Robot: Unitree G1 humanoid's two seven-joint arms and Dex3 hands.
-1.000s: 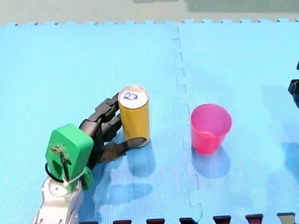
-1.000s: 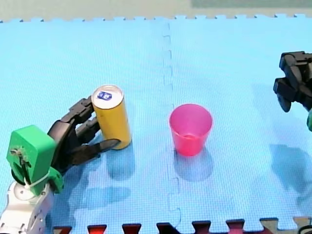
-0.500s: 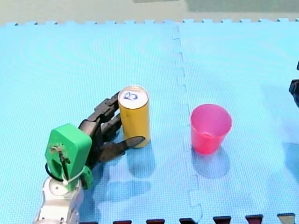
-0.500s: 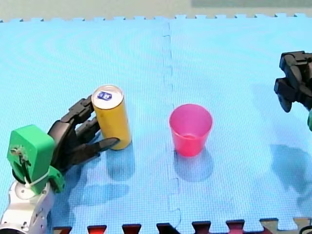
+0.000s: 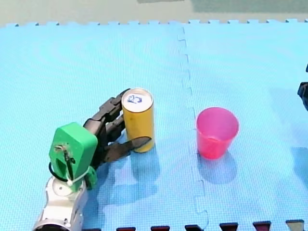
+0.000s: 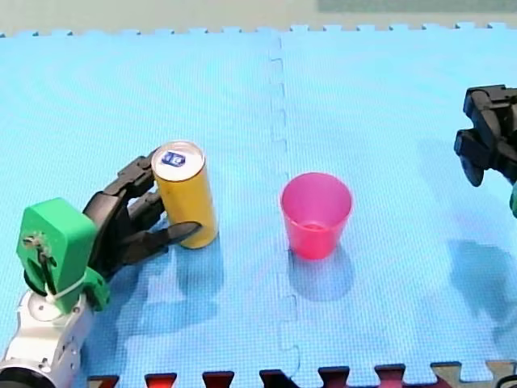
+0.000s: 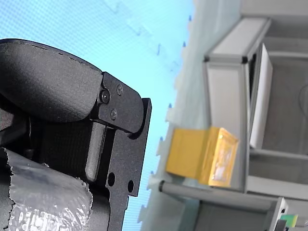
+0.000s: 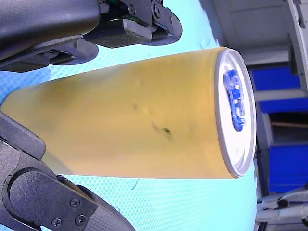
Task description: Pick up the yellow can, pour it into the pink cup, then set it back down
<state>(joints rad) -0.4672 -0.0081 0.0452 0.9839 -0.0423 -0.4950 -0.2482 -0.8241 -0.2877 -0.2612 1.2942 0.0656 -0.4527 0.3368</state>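
1. First head view: counts one yellow can (image 5: 138,120) and one pink cup (image 5: 217,132), both on the blue foam mat (image 5: 231,57). Finds the can upright, left of the cup and apart from it, long axis vertical, silver lid up. Shows the left hand (image 5: 103,137) curled around it, fingers (image 5: 109,107) behind, thumb (image 5: 127,147) at its foot.
2. Second head view: adds the right hand (image 6: 487,133) at the mat's right edge, curled on nothing.
3. First wrist view: shows one yellow box (image 7: 199,156) on a grey frame (image 7: 226,67) beyond the mat.
4. Second wrist view: shows the can lengthwise between the left hand's fingers and thumb.
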